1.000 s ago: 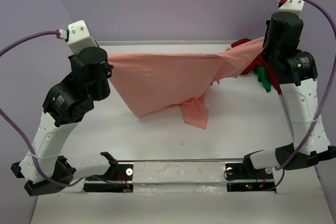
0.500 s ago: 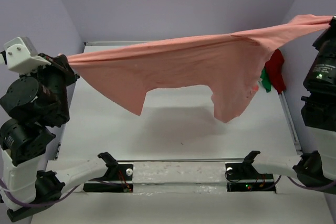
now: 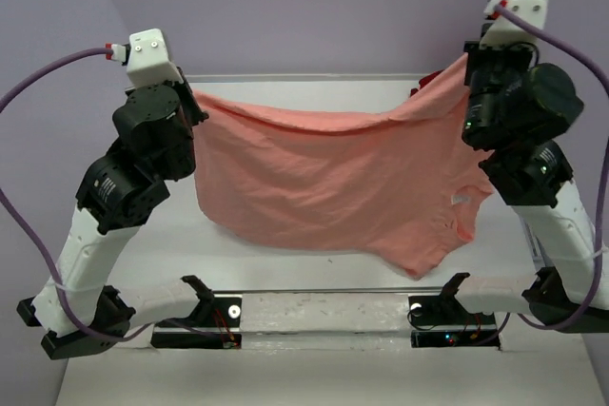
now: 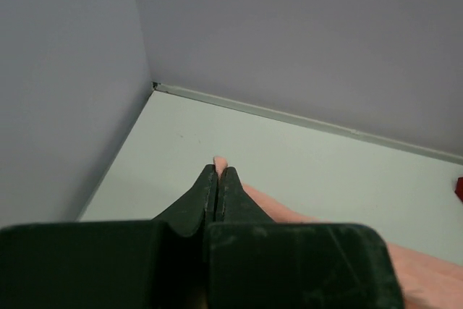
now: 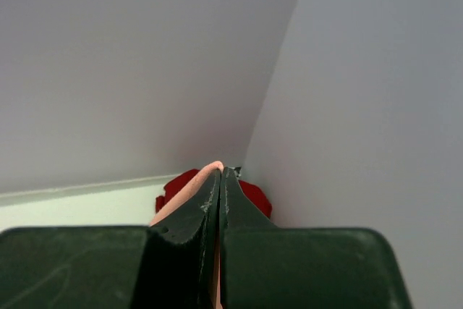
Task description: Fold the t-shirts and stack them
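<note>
The left gripper (image 4: 219,173) is clamped on one corner of the pink shirt (image 3: 333,187), with a tip of cloth poking out past its fingertips. The right gripper (image 5: 221,173) is pinched tight on the opposite corner, and cloth shows at its tips too. Between the two the shirt hangs spread out, sagging in the middle, its lower edge well below them near the table (image 4: 304,157) — touching or not, I cannot tell. Just beyond the right gripper's tips lies the red shirt (image 5: 253,197).

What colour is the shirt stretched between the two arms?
Plain salmon-pink t-shirt, clearest in the top external view.
</note>
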`<state>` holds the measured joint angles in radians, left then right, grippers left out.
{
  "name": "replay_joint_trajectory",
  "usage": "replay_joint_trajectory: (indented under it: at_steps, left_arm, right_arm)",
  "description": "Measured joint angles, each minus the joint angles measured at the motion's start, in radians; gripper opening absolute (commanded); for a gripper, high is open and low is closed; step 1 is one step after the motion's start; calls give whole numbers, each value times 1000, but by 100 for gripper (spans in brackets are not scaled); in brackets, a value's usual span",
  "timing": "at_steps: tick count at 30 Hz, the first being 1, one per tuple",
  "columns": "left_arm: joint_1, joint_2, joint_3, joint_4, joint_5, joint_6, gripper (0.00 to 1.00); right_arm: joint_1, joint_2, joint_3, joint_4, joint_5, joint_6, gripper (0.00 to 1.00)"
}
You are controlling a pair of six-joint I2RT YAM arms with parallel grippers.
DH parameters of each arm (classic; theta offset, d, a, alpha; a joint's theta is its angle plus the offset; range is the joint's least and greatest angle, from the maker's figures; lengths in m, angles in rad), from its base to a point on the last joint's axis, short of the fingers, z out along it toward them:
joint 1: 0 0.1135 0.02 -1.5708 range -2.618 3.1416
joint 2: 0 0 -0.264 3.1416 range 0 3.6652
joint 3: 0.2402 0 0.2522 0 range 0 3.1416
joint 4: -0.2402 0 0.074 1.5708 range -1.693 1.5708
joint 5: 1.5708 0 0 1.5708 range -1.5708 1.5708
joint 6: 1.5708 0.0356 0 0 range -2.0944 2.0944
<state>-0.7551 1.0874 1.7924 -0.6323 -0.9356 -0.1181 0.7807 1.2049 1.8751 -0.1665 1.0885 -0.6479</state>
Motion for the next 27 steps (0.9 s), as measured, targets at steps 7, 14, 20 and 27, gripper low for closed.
replay_joint_trajectory:
  at_steps: [7, 14, 20, 27]
  left_arm:
    - [117, 25, -39, 12, 136, 22, 0]
    - [214, -23, -77, 53, 229, 78, 0]
    - [213, -68, -67, 128, 320, 139, 0]
    - [178, -97, 11, 148, 303, 187, 0]
  right_arm:
    - [-10, 12, -146, -143, -188, 127, 0]
    - [-28, 7, -118, -242, -324, 175, 0]
    - [-42, -41, -19, -306, -572, 240, 0]
    - [-42, -54, -18, -312, -502, 203, 0]
